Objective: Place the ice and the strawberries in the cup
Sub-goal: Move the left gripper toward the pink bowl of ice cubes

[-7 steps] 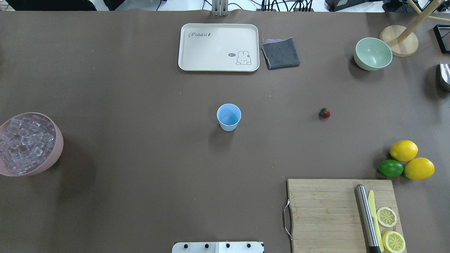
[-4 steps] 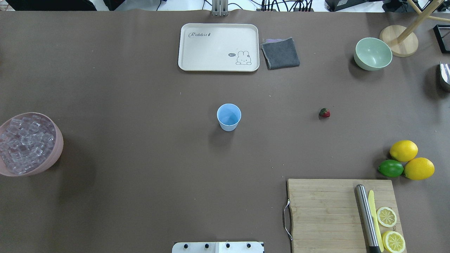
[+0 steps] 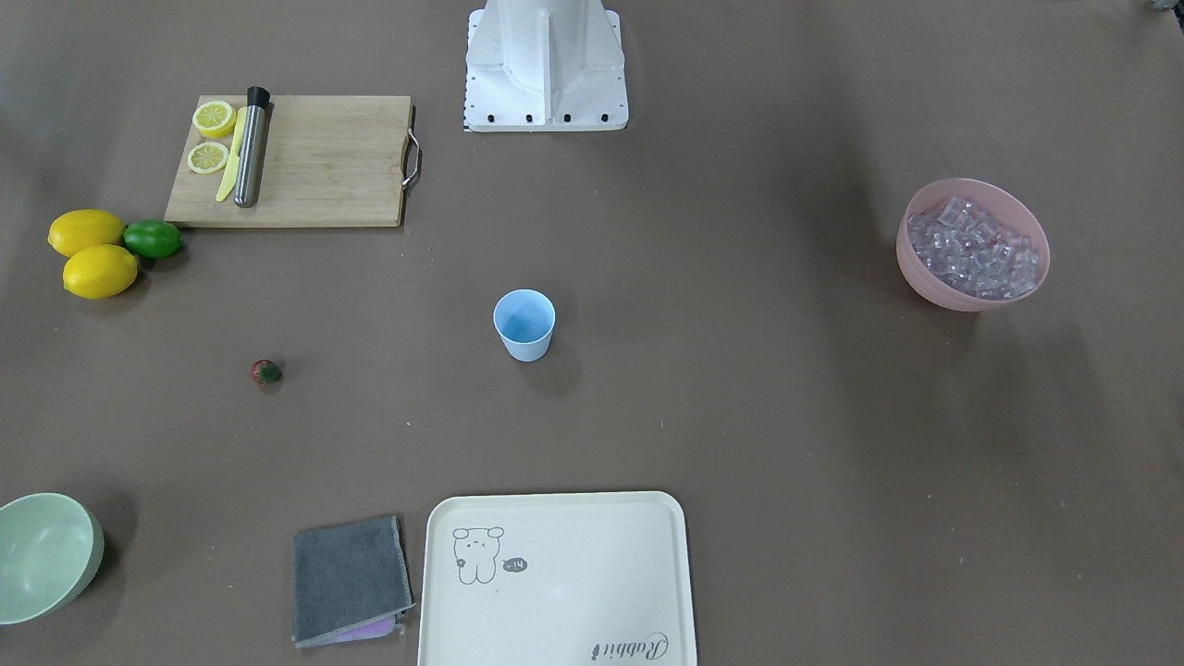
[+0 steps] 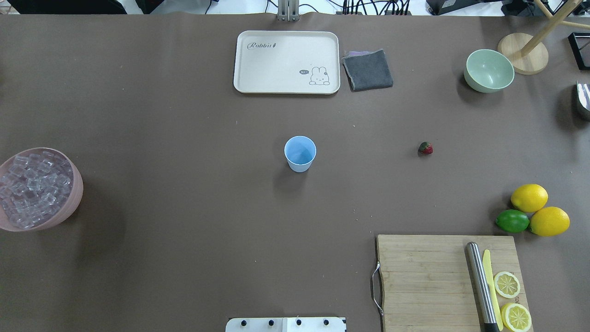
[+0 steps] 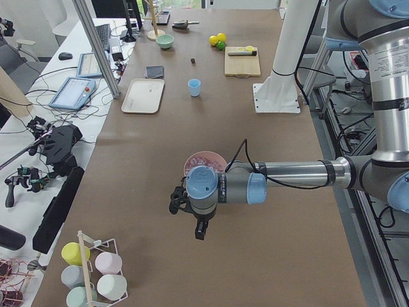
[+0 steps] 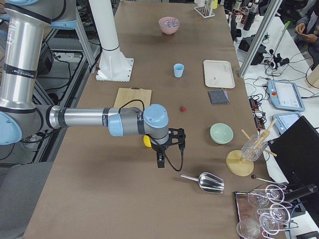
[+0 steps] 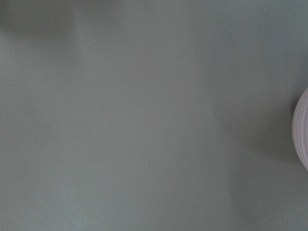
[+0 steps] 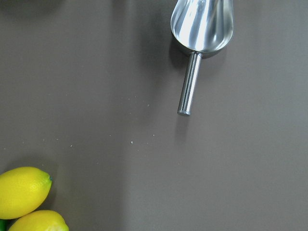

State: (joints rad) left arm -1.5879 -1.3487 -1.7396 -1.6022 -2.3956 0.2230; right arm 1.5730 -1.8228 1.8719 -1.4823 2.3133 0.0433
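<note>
Tabletop (image 4: 184, 115) risk: light cup (image 4: 300, 153) may tip if nudged, strawberry (image 4: 425, 148) right of it may roll from an off-centre pinch; left gripper (image 5: 200, 229) finger state cannot be told; right gripper (image 6: 160, 162) is open.

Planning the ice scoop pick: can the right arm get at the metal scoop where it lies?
Probably yes. The right gripper hangs just short of the metal scoop, which lies alone on bare table, handle towards the arm. The lemons sit off to one side, clear of it.
</note>
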